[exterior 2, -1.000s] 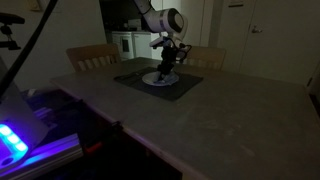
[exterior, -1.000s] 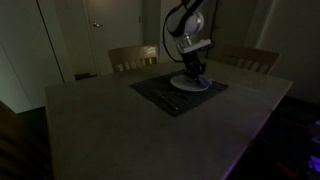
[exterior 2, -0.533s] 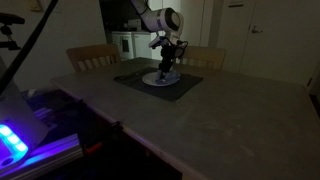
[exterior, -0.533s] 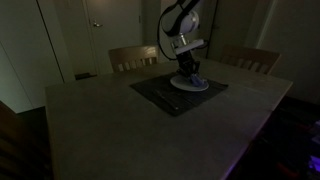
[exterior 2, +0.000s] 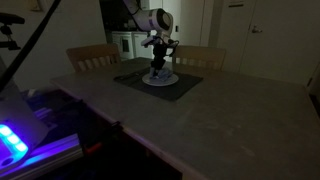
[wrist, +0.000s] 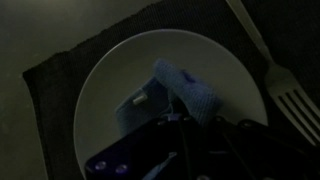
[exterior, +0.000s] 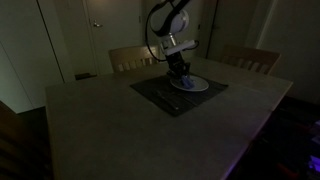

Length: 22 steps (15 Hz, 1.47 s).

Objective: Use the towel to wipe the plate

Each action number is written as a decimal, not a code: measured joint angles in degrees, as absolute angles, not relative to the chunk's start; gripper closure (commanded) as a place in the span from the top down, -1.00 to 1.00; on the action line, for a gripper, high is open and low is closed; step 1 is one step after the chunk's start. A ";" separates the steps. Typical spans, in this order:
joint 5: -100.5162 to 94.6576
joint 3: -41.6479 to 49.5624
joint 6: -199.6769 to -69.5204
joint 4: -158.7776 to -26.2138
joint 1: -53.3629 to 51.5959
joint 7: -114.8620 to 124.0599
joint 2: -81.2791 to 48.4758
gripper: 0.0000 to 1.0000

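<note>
Wrist view: gripper (wrist: pixel 186 128) is pinching the blue towel (wrist: pixel 186 90), holding it against the white plate (wrist: pixel 105 95). Plate is sitting on a dark placemat (wrist: pixel 48 80), fork (wrist: pixel 292 100) lying just beside it

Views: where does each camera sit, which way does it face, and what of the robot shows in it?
Exterior view: off a corner of the table, facing across it toward the door; arm and claw over the plate.
Exterior view: beyond another table edge, facing the chairs; arm and claw show.
Wrist view: looks down on the plate, towel and fork; claw along the bottom.
Shared: all three show the plate on its mat.
</note>
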State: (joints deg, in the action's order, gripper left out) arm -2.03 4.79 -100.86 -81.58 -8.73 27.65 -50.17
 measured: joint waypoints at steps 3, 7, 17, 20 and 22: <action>-2.09 4.45 -100.42 -81.99 -9.65 26.95 -50.03 -0.95; -2.06 4.37 -99.78 -83.87 -9.65 25.52 -49.52 -0.95; -1.73 5.65 -99.51 -89.91 -6.67 26.03 -46.95 -0.95; -1.84 5.68 -99.46 -89.63 -5.59 25.71 -47.09 -0.95; -2.32 5.76 -99.55 -88.61 -5.24 25.04 -47.43 -0.95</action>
State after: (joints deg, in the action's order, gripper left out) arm -2.32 5.76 -99.55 -88.61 -5.24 25.04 -47.43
